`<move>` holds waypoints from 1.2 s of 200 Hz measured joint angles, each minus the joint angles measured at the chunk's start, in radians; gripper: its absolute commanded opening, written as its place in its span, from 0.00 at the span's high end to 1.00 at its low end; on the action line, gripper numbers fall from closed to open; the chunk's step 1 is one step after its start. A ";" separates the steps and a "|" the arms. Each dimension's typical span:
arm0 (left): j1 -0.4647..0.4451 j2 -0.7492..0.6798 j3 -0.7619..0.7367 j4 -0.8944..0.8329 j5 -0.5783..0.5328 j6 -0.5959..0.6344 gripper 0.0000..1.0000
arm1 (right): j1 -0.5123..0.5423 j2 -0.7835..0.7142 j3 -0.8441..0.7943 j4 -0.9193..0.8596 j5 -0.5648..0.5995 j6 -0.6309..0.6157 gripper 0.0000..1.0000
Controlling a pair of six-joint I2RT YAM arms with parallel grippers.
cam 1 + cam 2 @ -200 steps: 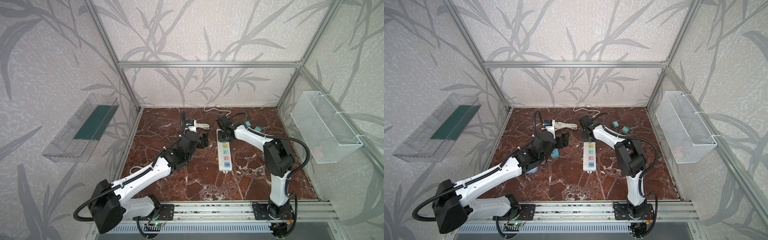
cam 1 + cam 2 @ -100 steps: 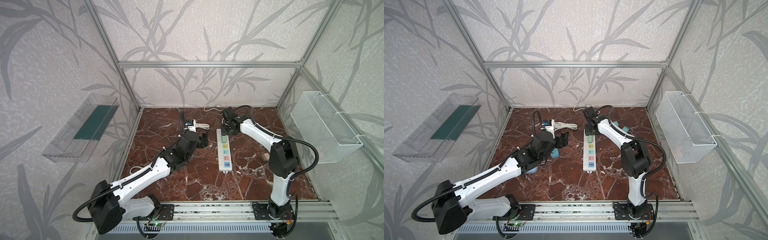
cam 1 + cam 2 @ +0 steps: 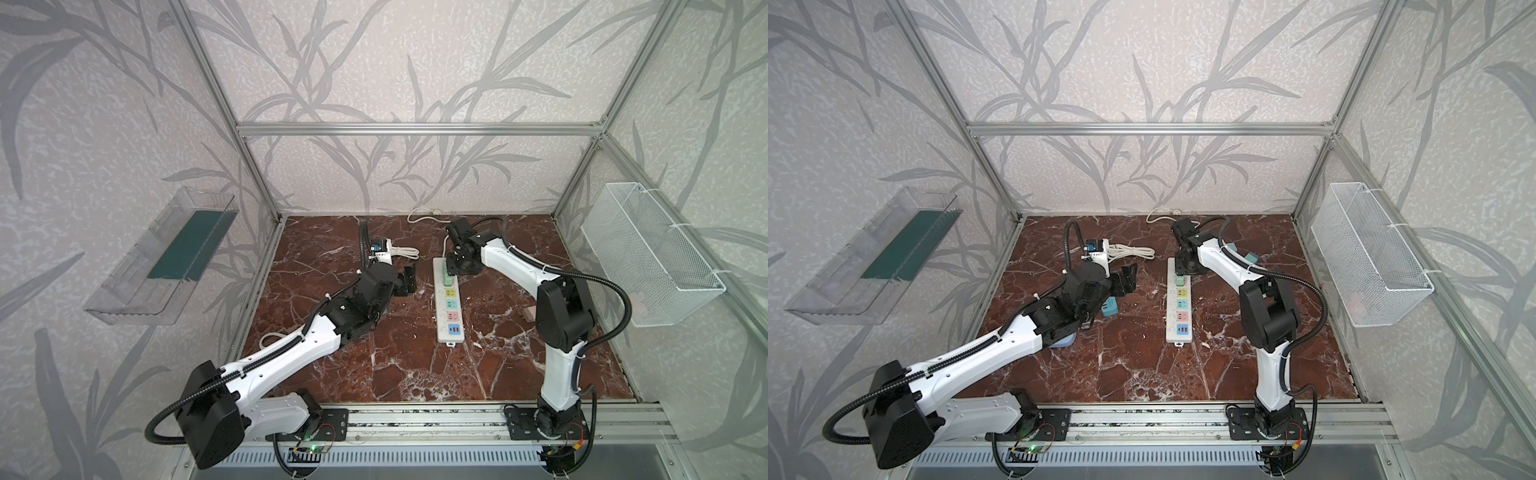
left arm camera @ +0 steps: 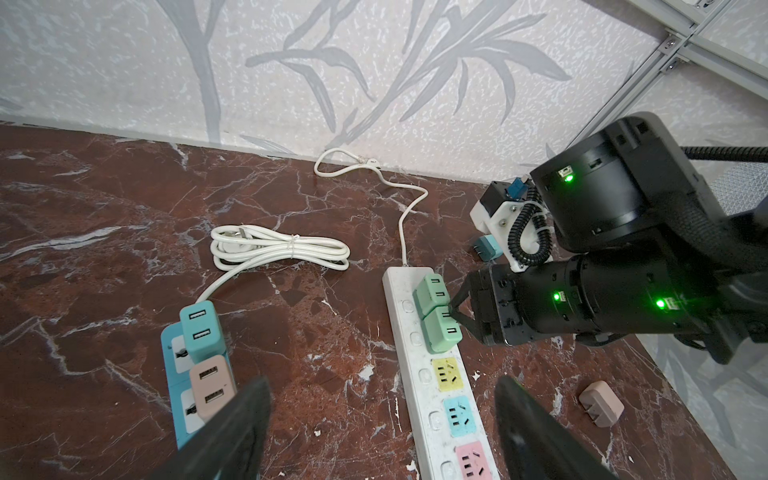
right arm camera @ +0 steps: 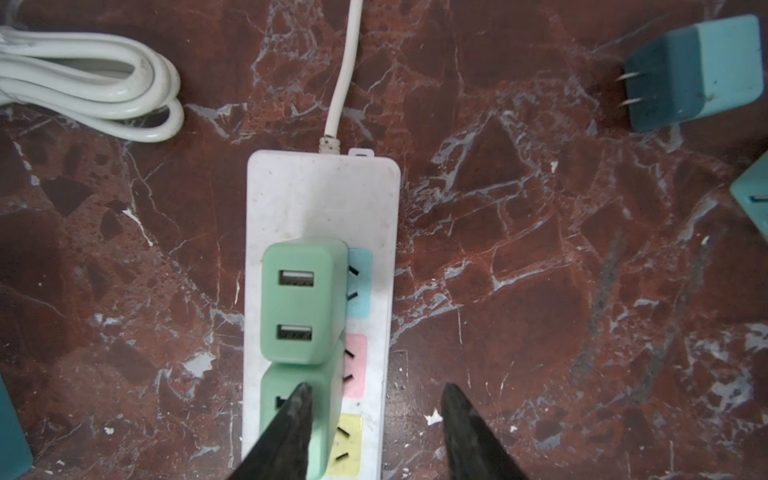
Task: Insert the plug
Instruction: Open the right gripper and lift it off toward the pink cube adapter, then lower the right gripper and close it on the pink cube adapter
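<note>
A white power strip (image 3: 449, 316) (image 3: 1178, 320) lies mid-table with several coloured sockets. Two green plugs (image 5: 301, 299) (image 5: 328, 399) stand side by side in its far sockets, also seen in the left wrist view (image 4: 432, 293). My right gripper (image 5: 376, 388) (image 3: 455, 270) hangs open over that end. One fingertip (image 5: 301, 399) is over the nearer green plug, the other over bare table beside the strip, and nothing is held. My left gripper (image 4: 381, 386) (image 3: 1127, 280) is wide open and empty, hovering left of the strip.
A blue power strip (image 4: 172, 345) with a teal (image 4: 199, 328) and a pink charger (image 4: 212, 382) lies under my left arm. A coiled white cable (image 4: 282, 249) lies behind it. Loose teal (image 5: 698, 70) and pink plugs (image 4: 600, 403) lie right of the white strip. A wire basket (image 3: 648, 257) hangs on the right wall.
My right wrist drew back toward the rear wall, then came forward again over the green plugs, its elbow swinging right. The left arm has not moved.
</note>
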 measured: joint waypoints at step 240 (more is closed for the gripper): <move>0.001 -0.002 -0.002 0.017 0.050 -0.030 0.16 | -0.555 -0.421 -0.695 0.187 0.021 0.225 0.19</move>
